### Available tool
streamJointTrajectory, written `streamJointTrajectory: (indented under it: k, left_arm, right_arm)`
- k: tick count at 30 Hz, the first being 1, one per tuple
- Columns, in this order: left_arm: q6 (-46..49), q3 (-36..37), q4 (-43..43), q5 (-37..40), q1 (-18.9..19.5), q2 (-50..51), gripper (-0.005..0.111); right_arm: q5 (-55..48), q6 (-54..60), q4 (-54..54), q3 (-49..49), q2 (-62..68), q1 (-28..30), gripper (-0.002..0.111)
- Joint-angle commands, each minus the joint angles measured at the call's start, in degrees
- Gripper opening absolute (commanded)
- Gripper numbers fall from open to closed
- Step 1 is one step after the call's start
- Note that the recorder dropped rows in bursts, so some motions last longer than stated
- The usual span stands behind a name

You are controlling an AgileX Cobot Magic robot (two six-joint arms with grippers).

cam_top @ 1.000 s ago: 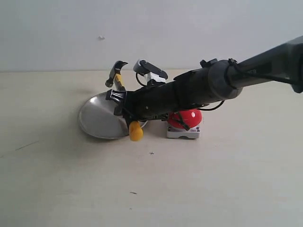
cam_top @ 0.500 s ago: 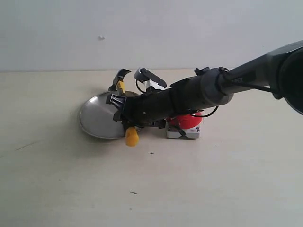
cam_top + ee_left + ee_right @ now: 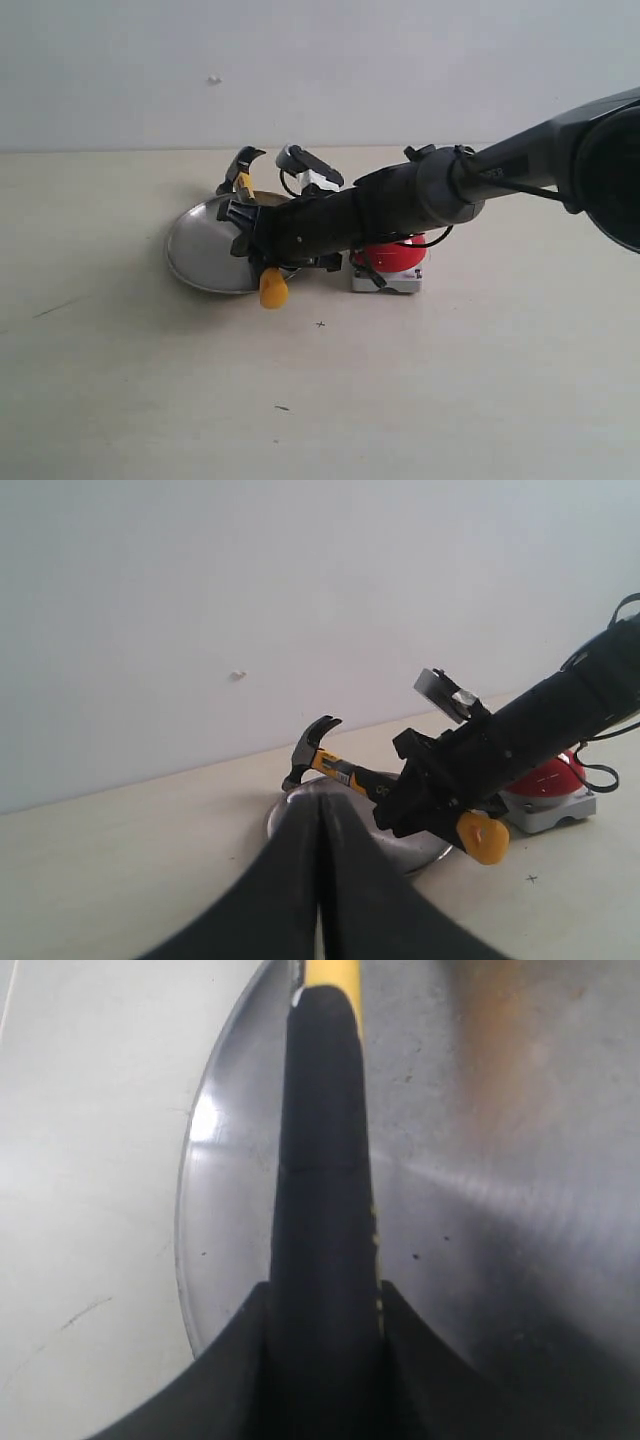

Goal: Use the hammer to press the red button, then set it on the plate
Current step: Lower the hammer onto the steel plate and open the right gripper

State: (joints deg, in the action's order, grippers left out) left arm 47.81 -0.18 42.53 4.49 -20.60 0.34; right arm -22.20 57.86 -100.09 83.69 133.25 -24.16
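**Even, soft light; blur up close**

Diffuse light fills every view, dropping only a faint shadow on the worktop (image 3: 450, 400) beneath the arm (image 3: 400, 200). The plate (image 3: 480, 1220) carries a bright glare patch near its rim. In both wrist views the dark foreground is out of focus; the exterior view is mildly soft.
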Motion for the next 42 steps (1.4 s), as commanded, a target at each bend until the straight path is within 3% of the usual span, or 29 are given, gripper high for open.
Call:
streamJointTrajectory:
  k: [1, 8, 22, 28, 33, 37, 39, 42]
  left_arm:
    - [-0.07, 0.18, 0.05, -0.03, 0.07, -0.34, 0.0]
    - [-0.07, 0.18, 0.05, -0.03, 0.07, -0.34, 0.0]
    - [-0.07, 0.18, 0.05, 0.05, 0.07, -0.34, 0.0]
    - [-0.07, 0.18, 0.05, 0.05, 0.07, -0.34, 0.0]
    - [-0.07, 0.18, 0.05, 0.11, 0.07, -0.34, 0.0]
    - [-0.07, 0.18, 0.05, 0.11, 0.07, -0.34, 0.0]
    - [-0.07, 0.18, 0.05, 0.11, 0.07, -0.34, 0.0]
    - [-0.07, 0.18, 0.05, 0.11, 0.07, -0.34, 0.0]
  right_arm:
    - [-0.55, 0.77, 0.14, 0.68, 0.11, -0.12, 0.016]
    - [-2.99, 0.08, 0.14, 0.68, 0.11, -0.12, 0.032]
    - [-2.44, -16.06, 17.86, 0.68, -2.77, -0.12, 0.04]
    - [-1.14, -29.59, 33.99, 0.68, -7.03, -0.12, 0.04]
    - [-0.64, -48.33, 56.79, 0.68, -10.89, -0.12, 0.04]
    - [-3.25, -56.53, 65.23, 0.68, -12.48, -0.12, 0.04]
    - [-3.86, -56.4, 68.22, 0.68, -13.56, -0.12, 0.037]
    - [-3.46, -59.32, 81.75, -0.43, -19.29, -2.07, 0.01]
